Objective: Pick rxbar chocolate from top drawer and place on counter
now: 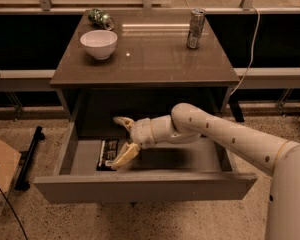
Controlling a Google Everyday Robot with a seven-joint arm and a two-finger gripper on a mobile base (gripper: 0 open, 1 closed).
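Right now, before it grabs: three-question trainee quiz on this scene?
1. True or false: the dark-wrapped rectangular snack bar lies on the glossy grey-brown counter.
2. The open two-finger gripper is: A) above the round white bowl; B) in the pulled-out wide grey top drawer, at the bar; C) beside the upright silver can.
3. Fill in: the crushed green can lies just behind the ____.
Key: 1 false; 2 B; 3 bowl.

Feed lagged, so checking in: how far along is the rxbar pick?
Done: top drawer stands open. In hand: the gripper, open, is inside the drawer right by the rxbar chocolate, which lies flat at the left, ungrasped. Left: grasp, lift, place on the counter.
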